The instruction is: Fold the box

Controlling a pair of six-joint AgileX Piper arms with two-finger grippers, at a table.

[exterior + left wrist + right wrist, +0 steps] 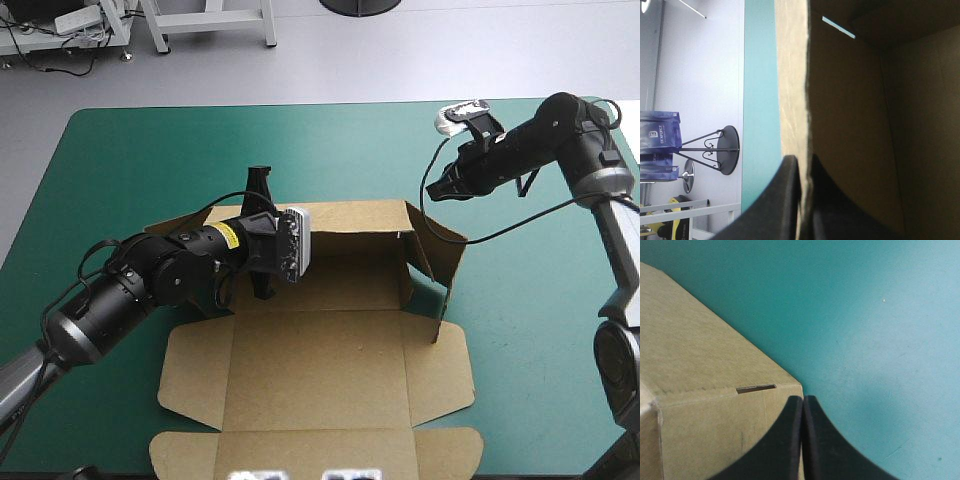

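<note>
My left fingers [782, 212] clamp a raised wall of the box [330, 375], steadying it, I'd judge — right fingers [785, 452] clenched empty at its corner.

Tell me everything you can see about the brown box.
The box is a cut sheet of brown board, half formed: far wall and right wall raised, the lid panel flat toward the near edge with rounded flaps. It lies on the teal-green cover. The left gripper clamps one wall; the right gripper, shut, is at a corner.
</note>
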